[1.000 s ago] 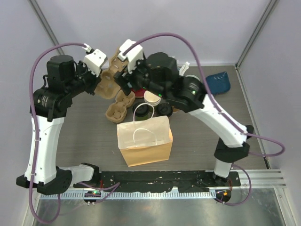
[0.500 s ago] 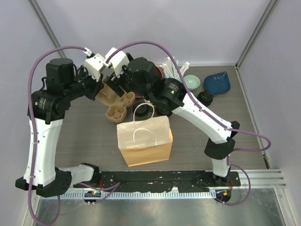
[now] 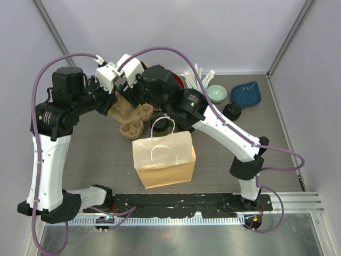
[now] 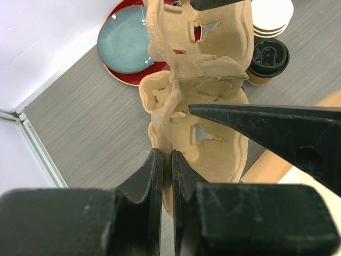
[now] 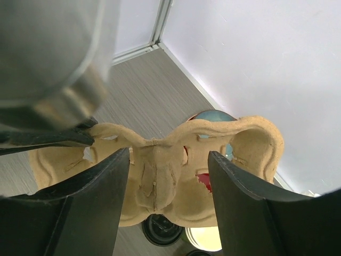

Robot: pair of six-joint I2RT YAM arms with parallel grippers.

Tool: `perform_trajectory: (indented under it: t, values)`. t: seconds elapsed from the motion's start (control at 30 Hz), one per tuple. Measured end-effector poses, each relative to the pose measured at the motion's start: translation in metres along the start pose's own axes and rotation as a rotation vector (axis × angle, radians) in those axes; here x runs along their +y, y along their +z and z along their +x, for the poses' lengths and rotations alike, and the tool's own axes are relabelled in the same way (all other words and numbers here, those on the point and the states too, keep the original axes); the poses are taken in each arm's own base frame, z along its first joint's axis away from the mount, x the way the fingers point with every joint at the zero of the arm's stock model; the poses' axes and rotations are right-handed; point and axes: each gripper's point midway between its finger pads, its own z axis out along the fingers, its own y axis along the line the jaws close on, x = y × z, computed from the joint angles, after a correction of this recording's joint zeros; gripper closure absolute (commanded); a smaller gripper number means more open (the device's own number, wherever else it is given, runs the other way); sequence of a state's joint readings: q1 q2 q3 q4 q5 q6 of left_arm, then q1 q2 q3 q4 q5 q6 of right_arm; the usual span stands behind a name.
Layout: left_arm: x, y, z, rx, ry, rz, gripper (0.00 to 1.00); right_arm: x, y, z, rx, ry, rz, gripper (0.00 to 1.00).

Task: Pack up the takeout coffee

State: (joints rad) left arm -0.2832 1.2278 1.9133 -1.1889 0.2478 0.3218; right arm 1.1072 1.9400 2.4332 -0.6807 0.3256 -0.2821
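Note:
A moulded brown cardboard cup carrier [image 3: 130, 114] hangs tilted above the table. My left gripper [image 4: 167, 154] is shut on its near rim. My right gripper [image 5: 169, 154] is open, its two fingers straddling the carrier's [image 5: 256, 138] middle ridge without touching it; one right finger [image 4: 266, 128] crosses the left wrist view. A brown-sided coffee cup with a black lid [image 4: 269, 56] stands on the table past the carrier, and its lid [image 5: 160, 229] shows under the carrier in the right wrist view. Another black-lidded cup [image 3: 233, 111] stands at the right. The green-sided cup cannot be identified.
A tan paper bag [image 3: 162, 157] with white handles stands open in front of the carrier. A blue plate on a red one [image 4: 125, 40] and a cream-rimmed cup stack [image 4: 272, 13] sit behind. White straws [image 3: 194, 74], a pale green bowl [image 3: 217, 92] and a blue pouch [image 3: 246, 93] lie at back right.
My right arm moved slightly left at the carrier, and its open fingers now straddle the ridge, a little narrower. My left gripper kept its hold on the carrier.

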Motion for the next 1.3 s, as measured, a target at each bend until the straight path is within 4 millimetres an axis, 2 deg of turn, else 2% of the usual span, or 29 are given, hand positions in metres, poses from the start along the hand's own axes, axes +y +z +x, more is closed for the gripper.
perform_trajectory:
  t: [0.23,0.43,0.63,0.7,0.8,1.03,1.1,1.13,1.17,1.3]
  values:
    - [0.001,0.0,0.001,0.005,0.0,-0.006,1.0,0.005,0.005,0.002,-0.013,0.018,-0.069,0.33]
    - [0.0,-0.002,0.009,0.037,-0.005,-0.005,1.0,0.008,0.006,0.014,-0.03,0.034,-0.14,0.32]
    - [0.0,-0.006,-0.009,-0.044,0.013,-0.009,1.0,0.017,0.016,0.061,0.071,0.019,-0.174,0.33]
    - [-0.003,-0.007,-0.008,-0.044,0.012,0.001,1.0,0.022,0.021,0.068,0.077,0.021,-0.179,0.36]
    - [-0.003,-0.007,-0.009,-0.045,0.013,0.006,1.0,0.023,0.022,0.067,0.067,0.022,-0.175,0.42]
    - [-0.004,-0.007,-0.012,-0.058,0.015,0.013,1.0,0.02,0.022,0.064,0.06,0.023,-0.159,0.44]
    - [-0.005,-0.007,-0.012,-0.059,0.016,0.015,1.0,0.019,0.022,0.063,0.057,0.024,-0.155,0.38]
    - [-0.005,-0.007,-0.012,-0.06,0.016,0.016,1.0,0.018,0.021,0.062,0.056,0.025,-0.153,0.29]
    - [-0.005,-0.007,-0.012,-0.061,0.016,0.016,1.0,0.017,0.021,0.061,0.055,0.026,-0.15,0.27]
    - [-0.005,-0.007,-0.013,-0.063,0.017,0.017,1.0,0.013,0.019,0.05,0.03,0.037,-0.139,0.26]
